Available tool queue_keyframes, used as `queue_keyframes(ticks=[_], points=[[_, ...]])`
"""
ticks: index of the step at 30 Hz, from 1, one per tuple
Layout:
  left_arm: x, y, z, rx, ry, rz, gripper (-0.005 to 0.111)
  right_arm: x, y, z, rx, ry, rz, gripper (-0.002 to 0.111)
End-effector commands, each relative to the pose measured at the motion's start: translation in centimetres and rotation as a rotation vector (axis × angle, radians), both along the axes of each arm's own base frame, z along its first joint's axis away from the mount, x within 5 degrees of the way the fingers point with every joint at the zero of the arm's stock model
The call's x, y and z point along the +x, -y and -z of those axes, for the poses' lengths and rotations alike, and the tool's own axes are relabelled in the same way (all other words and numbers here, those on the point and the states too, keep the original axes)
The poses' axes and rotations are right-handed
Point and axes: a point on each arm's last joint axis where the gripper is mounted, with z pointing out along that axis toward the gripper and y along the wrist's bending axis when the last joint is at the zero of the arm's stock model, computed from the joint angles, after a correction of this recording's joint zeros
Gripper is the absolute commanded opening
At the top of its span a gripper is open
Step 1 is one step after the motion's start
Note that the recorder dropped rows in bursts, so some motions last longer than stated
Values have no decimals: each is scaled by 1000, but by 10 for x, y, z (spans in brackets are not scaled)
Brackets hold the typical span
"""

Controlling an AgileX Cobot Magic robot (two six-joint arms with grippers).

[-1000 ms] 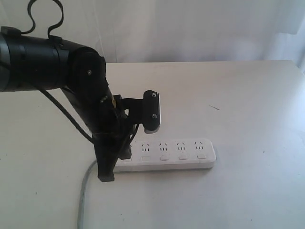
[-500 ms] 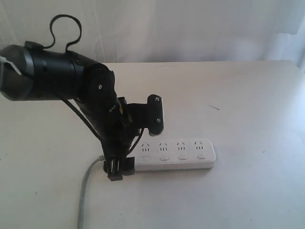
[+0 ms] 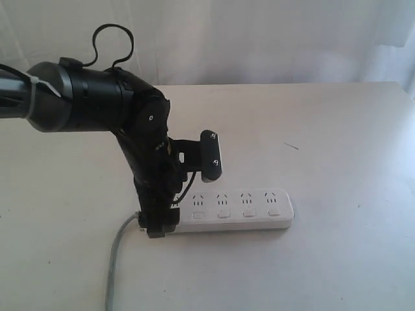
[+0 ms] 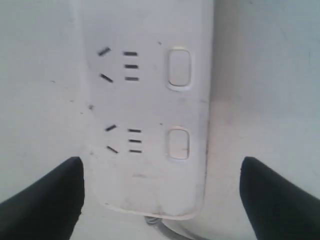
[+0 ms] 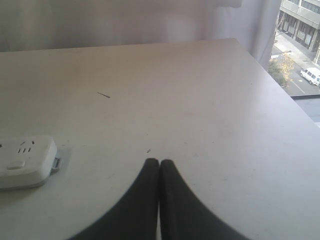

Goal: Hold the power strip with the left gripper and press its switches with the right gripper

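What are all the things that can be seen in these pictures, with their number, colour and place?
power strip: one, white, lying flat on the table.
switches: four showing, white, in a row along the strip; the arm may hide more.
cord: one, grey, leaving the strip's left end.
table: one, white, under everything.
curtain: one, white, behind the table.
dark mark: one, small, on the table beyond the strip.
vehicle: one, white, outside, past the table's edge.
left gripper: one, black, jaws open astride the strip's cord end.
right gripper: one, black, jaws shut, apart from the strip.
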Motion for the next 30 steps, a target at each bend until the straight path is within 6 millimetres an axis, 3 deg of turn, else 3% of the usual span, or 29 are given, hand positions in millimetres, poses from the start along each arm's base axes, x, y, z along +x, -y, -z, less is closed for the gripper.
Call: queue_keyframes(ticks=[1, 12, 18, 26, 30], points=[[3, 1, -7, -12, 8, -15, 85, 0, 0, 1, 5, 6, -1, 0], [0, -5, -6, 42, -28, -21, 85, 0, 0, 1, 5, 6, -1, 0], [-1, -5, -5, 45, -44, -21, 106, 0, 0, 1, 5, 6, -1, 0], [-2, -6, -5, 54, -54, -48, 105, 0, 0, 1, 5, 6, -1, 0], [6, -13, -6, 120, 35, -103, 105, 0, 0, 1, 5, 6, -1, 0]])
